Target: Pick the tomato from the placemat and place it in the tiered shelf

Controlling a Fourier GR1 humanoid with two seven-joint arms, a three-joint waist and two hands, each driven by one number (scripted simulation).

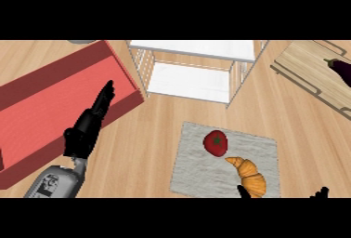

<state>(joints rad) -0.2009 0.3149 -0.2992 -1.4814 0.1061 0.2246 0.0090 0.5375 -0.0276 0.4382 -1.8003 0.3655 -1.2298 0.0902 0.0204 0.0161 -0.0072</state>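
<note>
While the round red tomato [216,142] lies on the grey rectangular cloth placemat [195,162], just beside a golden croissant [250,176], nothing touches it. White wire-framed tiered shelf [195,69] stands beyond the placemat on the light wooden bench [151,139]. Left hand [86,130] rests over a red tray [48,107], fingers straight. Right hand [319,192]: only fingertips show at the lower edge; cannot tell its state.
</note>
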